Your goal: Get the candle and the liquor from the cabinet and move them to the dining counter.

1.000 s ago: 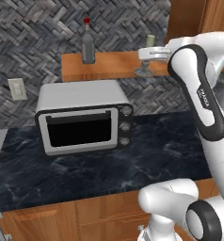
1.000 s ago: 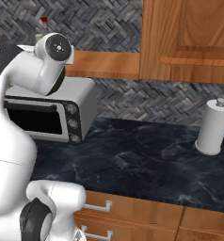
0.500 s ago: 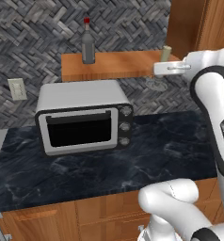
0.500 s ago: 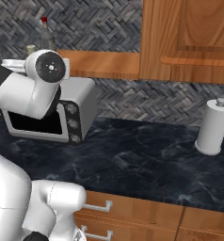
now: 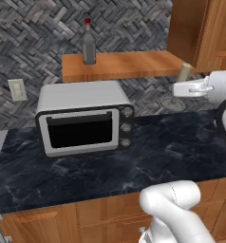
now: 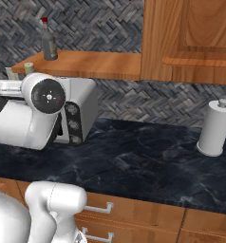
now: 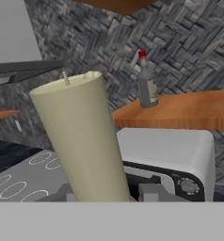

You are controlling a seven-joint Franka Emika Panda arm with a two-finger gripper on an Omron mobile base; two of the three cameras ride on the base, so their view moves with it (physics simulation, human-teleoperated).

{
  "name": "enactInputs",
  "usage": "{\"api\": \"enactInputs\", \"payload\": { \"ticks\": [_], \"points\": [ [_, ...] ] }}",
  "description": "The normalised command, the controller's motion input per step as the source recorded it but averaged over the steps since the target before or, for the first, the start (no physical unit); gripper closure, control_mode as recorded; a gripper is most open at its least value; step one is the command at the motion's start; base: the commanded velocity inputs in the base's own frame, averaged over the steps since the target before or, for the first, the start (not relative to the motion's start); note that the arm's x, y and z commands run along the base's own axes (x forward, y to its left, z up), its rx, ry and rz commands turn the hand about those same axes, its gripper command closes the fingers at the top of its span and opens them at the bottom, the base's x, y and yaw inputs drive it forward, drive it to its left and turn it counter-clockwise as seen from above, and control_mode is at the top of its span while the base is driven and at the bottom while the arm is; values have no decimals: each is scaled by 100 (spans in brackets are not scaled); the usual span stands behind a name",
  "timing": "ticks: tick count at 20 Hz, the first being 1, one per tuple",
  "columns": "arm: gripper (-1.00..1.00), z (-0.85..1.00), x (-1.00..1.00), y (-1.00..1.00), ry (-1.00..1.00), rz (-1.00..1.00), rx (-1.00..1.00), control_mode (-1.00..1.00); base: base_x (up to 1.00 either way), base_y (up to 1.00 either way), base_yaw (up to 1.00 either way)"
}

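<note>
My gripper (image 5: 180, 88) is shut on the candle (image 5: 183, 72), a cream stick in a silvery holder, and holds it in the air to the right of the cabinet shelf (image 5: 124, 64), above the wall counter. The hand view has the candle (image 7: 83, 141) close up and tilted. Its cream top (image 6: 28, 69) pokes up over my hand in the right base view. The liquor (image 5: 89, 45), a grey bottle with a red cap, stands upright on the left part of the shelf; it is also in the right base view (image 6: 49, 42) and the hand view (image 7: 147, 84). The dining counter is out of view.
A silver microwave (image 5: 84, 118) sits under the shelf on the black marble wall counter (image 5: 134, 166). The cabinet's wooden door (image 6: 186, 38) hangs at the right. A paper towel roll (image 6: 214, 128) stands far right on the counter. Wooden drawers (image 6: 134, 209) run below.
My gripper has carried the candle to the right and downward, away from the shelf. The liquor bottle has stayed in place.
</note>
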Motion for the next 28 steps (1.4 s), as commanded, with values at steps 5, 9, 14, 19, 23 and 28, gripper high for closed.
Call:
{"api": "enactInputs", "payload": {
  "ticks": [5, 9, 14, 19, 23, 28],
  "points": [
    [100, -35, -32, -13, 0, -6, 0, -100, 0, 0, 0],
    [100, -36, -25, -10, 1, -5, 0, -100, 0, 0, 0],
    [100, -3, -3, -2, 0, -1, -1, -100, 0, 0, 0],
    [100, 0, 0, 0, 0, 0, 0, -100, 0, 0, 0],
    [100, 0, 0, 0, 0, 0, 0, -100, 0, 0, 0],
    [100, 0, -1, 0, 0, 0, 0, -100, 0, 0, 0]
  ]
}}
